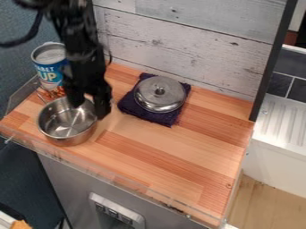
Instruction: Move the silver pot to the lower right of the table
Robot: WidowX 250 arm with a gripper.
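Claw: fingers spread, astride rim of pot; contact indeterminable.
Pot: left side of counter.
Lid: on cloth.

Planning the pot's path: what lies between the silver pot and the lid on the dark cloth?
In the camera view: part of the gripper by the silver pot, then bare wooden tabletop, then the edge of the dark cloth under the lid.
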